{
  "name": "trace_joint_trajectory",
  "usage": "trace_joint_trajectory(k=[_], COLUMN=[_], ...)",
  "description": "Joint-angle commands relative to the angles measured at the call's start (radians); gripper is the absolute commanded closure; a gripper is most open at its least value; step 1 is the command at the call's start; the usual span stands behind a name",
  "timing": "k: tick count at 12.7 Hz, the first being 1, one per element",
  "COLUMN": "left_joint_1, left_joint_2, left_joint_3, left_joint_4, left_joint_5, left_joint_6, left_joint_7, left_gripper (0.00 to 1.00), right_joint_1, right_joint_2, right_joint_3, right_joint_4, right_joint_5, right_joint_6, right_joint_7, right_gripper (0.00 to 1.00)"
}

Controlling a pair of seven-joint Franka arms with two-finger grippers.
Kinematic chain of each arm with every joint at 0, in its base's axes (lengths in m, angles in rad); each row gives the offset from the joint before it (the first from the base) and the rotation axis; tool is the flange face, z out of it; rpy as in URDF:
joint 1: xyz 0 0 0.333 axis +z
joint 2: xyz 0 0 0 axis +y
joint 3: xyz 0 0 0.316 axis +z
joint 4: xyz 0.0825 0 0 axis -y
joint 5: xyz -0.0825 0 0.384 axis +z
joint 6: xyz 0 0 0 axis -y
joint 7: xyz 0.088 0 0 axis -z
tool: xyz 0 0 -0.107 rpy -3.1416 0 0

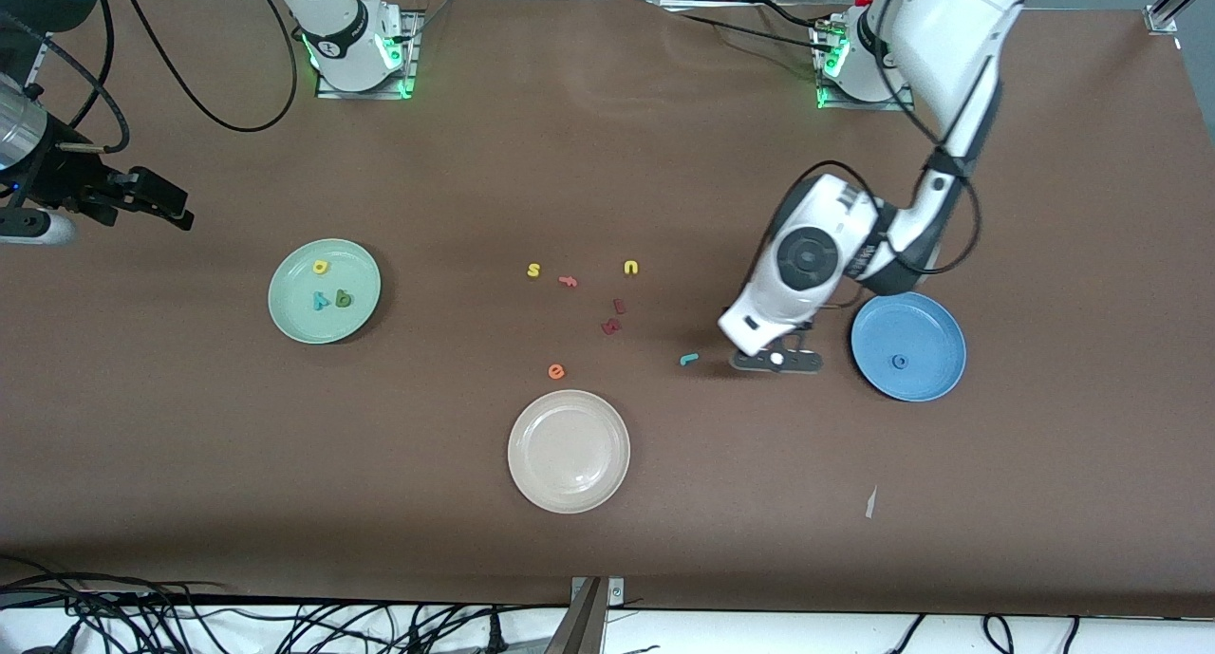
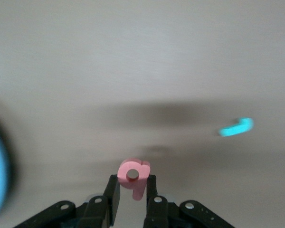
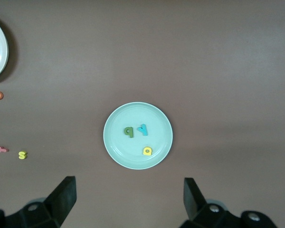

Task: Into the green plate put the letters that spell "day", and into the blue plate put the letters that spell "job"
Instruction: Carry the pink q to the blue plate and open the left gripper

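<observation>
My left gripper (image 1: 776, 359) hangs low over the table between the teal j (image 1: 689, 358) and the blue plate (image 1: 935, 327). It is shut on the pinkish-red b (image 2: 134, 175), which the hand hides in the front view. The blue o (image 1: 899, 361) lies in the blue plate. In the left wrist view the j (image 2: 236, 127) lies apart from my gripper (image 2: 133, 184). The green plate (image 1: 289, 312) holds the yellow a (image 1: 321, 267), teal y (image 1: 322, 300) and dark green d (image 1: 343, 299). My right gripper (image 3: 128, 197) waits, open and empty, high near the green plate (image 3: 116, 152) at the right arm's end.
Mid-table lie a yellow s (image 1: 533, 270), a yellow u (image 1: 631, 268), a pink piece (image 1: 568, 281), two dark red pieces (image 1: 614, 316) and an orange e (image 1: 556, 371). A cream-white plate (image 1: 541, 483) sits nearer the front camera. A small scrap (image 1: 870, 502) lies near the front edge.
</observation>
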Motion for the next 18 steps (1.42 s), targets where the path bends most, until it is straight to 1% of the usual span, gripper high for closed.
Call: trace_joint_trajectory(k=[1, 4, 5, 6, 7, 8, 9, 10, 13, 14, 15, 17, 18], left_joint_1=[0.101, 0.216, 0.254, 0.282, 0.3, 0.305, 0.305, 0.304, 0.285, 0.279, 0.267, 0.201, 0.158], left_joint_2=[-0.03, -0.022, -0.019, -0.011, 0.001, 0.012, 0.016, 0.016, 0.012, 0.01, 0.015, 0.019, 0.039], left_joint_3=[-0.007, 0.0, -0.002, -0.002, -0.002, -0.002, -0.002, -0.003, -0.011, -0.022, -0.042, -0.043, -0.043], left_joint_4=[-0.024, -0.036, -0.036, -0.037, -0.036, -0.036, -0.036, -0.03, -0.02, -0.017, -0.014, -0.002, 0.037], left_joint_5=[0.034, 0.051, 0.095, 0.126, 0.151, 0.171, 0.177, 0.174, 0.157, 0.148, 0.113, 0.042, 0.007], left_joint_6=[-0.034, -0.034, -0.034, -0.034, -0.034, -0.034, -0.034, -0.034, -0.035, -0.035, -0.034, -0.028, -0.028], left_joint_7=[0.179, 0.38, 0.432, 0.468, 0.509, 0.518, 0.512, 0.5, 0.433, 0.396, 0.335, 0.215, 0.149], left_gripper=[0.94, 0.94, 0.94, 0.92, 0.89, 0.77, 0.42, 0.0, 0.0, 0.0, 0.0, 0.0, 0.0], right_joint_1=[-0.006, -0.006, -0.006, -0.008, -0.006, -0.006, -0.006, -0.006, -0.008, -0.008, -0.008, -0.008, -0.008], right_joint_2=[0.012, 0.012, 0.012, 0.012, 0.012, 0.012, 0.012, 0.012, 0.012, 0.012, 0.012, 0.012, 0.012], right_joint_3=[0.007, 0.007, 0.007, 0.007, 0.007, 0.007, 0.007, 0.007, 0.007, 0.007, 0.007, 0.007, 0.007], right_joint_4=[0.028, 0.028, 0.028, 0.028, 0.028, 0.028, 0.026, 0.026, 0.026, 0.026, 0.026, 0.026, 0.026], right_joint_5=[-0.006, -0.006, -0.006, -0.005, -0.005, -0.005, -0.005, -0.005, -0.005, -0.005, -0.005, -0.003, -0.005], right_joint_6=[-0.016, -0.016, -0.016, -0.016, -0.018, -0.018, -0.018, -0.019, -0.019, -0.019, -0.021, -0.021, -0.021], right_joint_7=[-0.008, -0.008, -0.008, -0.008, -0.008, -0.008, -0.008, -0.008, -0.01, -0.01, -0.01, -0.01, -0.01], right_gripper=[0.0, 0.0, 0.0, 0.0, 0.0, 0.0, 0.0, 0.0, 0.0, 0.0, 0.0, 0.0, 0.0])
